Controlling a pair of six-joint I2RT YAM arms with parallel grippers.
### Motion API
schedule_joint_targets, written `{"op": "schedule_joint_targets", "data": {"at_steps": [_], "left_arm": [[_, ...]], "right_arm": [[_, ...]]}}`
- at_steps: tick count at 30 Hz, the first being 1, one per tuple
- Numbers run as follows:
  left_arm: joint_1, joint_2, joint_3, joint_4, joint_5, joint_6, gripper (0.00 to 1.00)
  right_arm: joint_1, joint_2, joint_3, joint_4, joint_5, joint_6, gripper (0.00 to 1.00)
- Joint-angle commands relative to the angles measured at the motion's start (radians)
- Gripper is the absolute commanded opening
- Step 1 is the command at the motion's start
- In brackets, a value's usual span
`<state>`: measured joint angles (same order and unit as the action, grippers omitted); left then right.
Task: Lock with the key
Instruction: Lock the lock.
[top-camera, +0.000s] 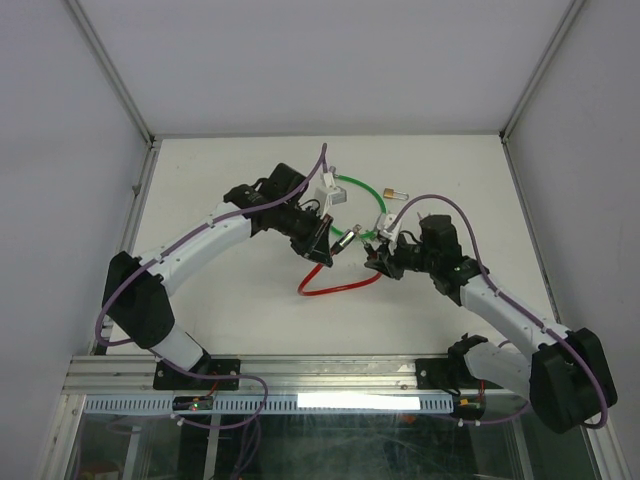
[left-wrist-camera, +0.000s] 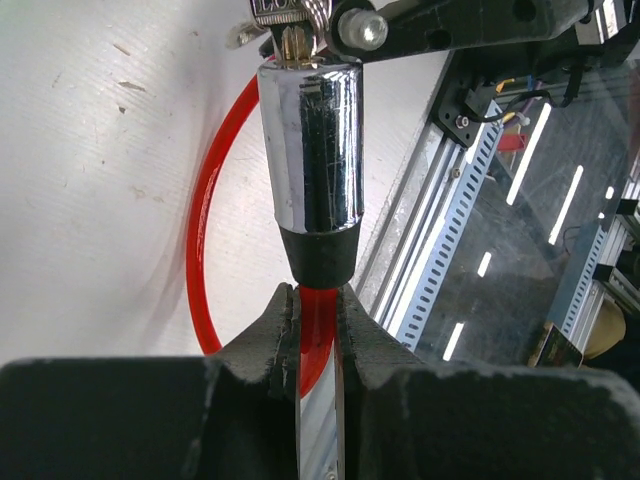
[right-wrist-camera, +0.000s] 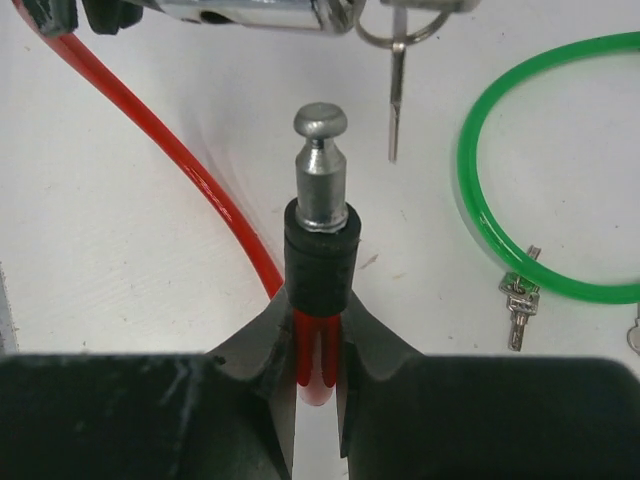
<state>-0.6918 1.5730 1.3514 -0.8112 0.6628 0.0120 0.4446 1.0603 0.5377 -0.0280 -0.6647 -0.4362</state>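
I have both red cable (right-wrist-camera: 200, 180) ends clenched: right fingers (right-wrist-camera: 255, 350) behind the pin (right-wrist-camera: 320, 170), which points at the crosswise lock barrel (right-wrist-camera: 250, 12) ahead of the left fingers (left-wrist-camera: 250, 355).

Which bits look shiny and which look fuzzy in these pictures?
Left wrist view: the silver lock carries bright streaks of glare; the left pincer up close is fuzzy. Right wrist view: the metal pin is sharp, with a soft shadow beside it. Top view: even light, faint shadows.

Red plastic-coated cable (top-camera: 340, 288) sags in a loop. Shiny chrome lock cylinder (left-wrist-camera: 310, 150) on one end, small metal key (left-wrist-camera: 285, 12) inserted. Mushroom-headed steel pin (right-wrist-camera: 320, 165) on the other end, pointing at cylinder, just apart, unlatched.
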Motion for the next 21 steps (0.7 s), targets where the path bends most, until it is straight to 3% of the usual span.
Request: {"op": "schedule_joint_targets", "data": {"at_steps": [1, 9, 11, 12, 21], "left_arm": [[0.003, 0.010, 0.029, -0.014, 0.045, 0.011, 0.00], [0.003, -0.014, 0.021, 0.000, 0.057, 0.008, 0.00], [0.002, -0.017, 0.016, 0.010, 0.057, 0.002, 0.00], [0.001, -0.019, 0.016, 0.019, 0.056, 0.000, 0.00], [-0.005, -0.061, -0.016, 0.082, 0.053, -0.026, 0.00]], "right_arm": [[-0.020, -0.001, 0.035, -0.018, 0.037, -0.012, 0.17], [-0.016, 0.072, 0.057, -0.029, 0.037, -0.012, 0.17], [-0.003, 0.065, 0.057, -0.043, -0.251, -0.221, 0.11], [0.005, 0.064, 0.059, -0.046, -0.267, -0.224, 0.10], [0.084, 0.125, 0.099, -0.027, -0.181, -0.140, 0.06]]}}
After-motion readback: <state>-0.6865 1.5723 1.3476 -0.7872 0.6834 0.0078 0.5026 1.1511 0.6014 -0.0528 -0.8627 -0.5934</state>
